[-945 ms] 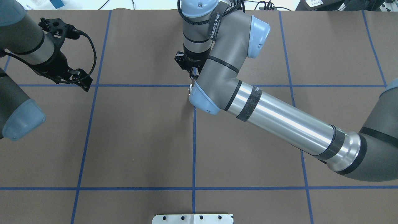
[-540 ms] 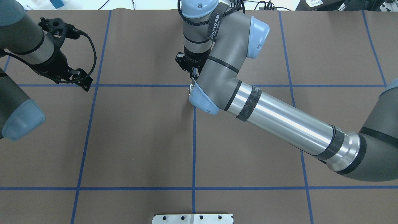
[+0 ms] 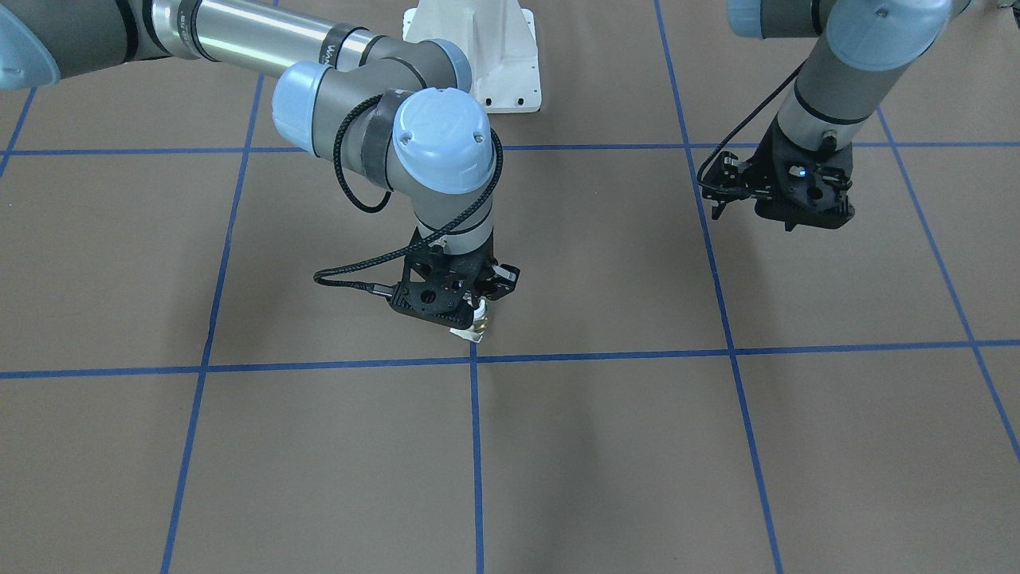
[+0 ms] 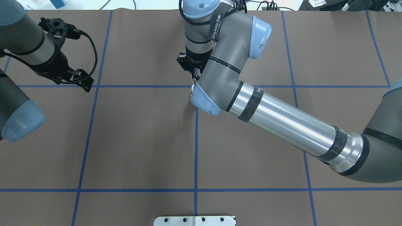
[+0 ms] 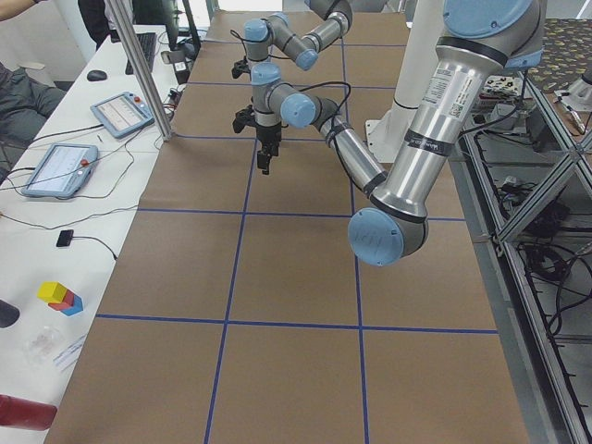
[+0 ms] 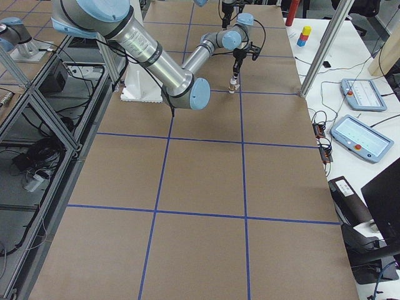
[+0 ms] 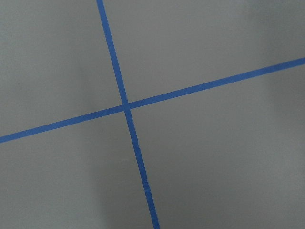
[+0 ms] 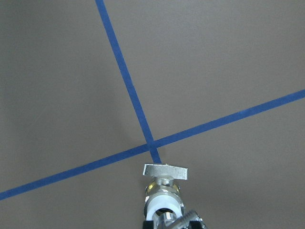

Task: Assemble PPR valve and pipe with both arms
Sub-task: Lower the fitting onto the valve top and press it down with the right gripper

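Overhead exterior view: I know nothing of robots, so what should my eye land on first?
The big silver-grey right arm reaches across the brown table to its middle, where the right gripper holds a small white-and-metal valve at a blue tape crossing. The left gripper hangs empty far to the left.

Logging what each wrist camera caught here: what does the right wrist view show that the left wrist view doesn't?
Only the right wrist view shows the valve, white-bodied with metal fittings, its flat metal handle close to a tape crossing. The left wrist view shows no part at all, nothing the other lacks. Both share the brown table covering and two blue tape lines that cross.
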{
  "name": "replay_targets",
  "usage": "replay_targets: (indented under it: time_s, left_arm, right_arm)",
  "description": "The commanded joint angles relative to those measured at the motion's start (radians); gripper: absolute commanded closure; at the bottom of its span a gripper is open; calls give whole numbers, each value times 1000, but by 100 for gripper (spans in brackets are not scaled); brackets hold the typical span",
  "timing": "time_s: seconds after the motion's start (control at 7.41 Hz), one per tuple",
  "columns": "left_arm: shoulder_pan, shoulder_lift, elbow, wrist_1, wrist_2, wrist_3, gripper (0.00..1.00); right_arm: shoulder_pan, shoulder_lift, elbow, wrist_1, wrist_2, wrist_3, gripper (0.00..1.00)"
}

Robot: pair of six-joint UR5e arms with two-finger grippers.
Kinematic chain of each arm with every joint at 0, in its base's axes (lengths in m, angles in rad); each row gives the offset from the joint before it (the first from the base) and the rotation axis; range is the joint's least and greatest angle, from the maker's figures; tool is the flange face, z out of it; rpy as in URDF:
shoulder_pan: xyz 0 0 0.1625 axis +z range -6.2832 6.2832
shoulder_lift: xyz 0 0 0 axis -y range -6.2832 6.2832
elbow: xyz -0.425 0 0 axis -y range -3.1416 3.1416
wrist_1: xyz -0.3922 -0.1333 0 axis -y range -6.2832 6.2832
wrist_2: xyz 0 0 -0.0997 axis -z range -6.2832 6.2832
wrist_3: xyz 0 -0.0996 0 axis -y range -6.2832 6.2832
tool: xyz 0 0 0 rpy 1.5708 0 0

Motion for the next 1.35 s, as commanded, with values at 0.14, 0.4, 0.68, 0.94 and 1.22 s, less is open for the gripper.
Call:
replay_targets:
  time_s: [0.14,0.4,0.68,0.94,1.22]
  left_arm:
    - [0,0,-1,0,0,-1,1]
    - [0,0,1,0,0,-1,1]
    - [0,0,-1,0,0,-1,1]
    - [0,0,-1,0,0,-1,1]
    - [0,-2,-1,0,0,-1,1]
  right_arm:
    - [0,3,-7,0,-2,-2,100]
    - [0,6,-16,9,-2,0,100]
    - [-2,6,-19,9,-2,-3,100]
    - [-2,6,-19,17,-2,0,100]
    - [-2,6,-24,17,-2,0,100]
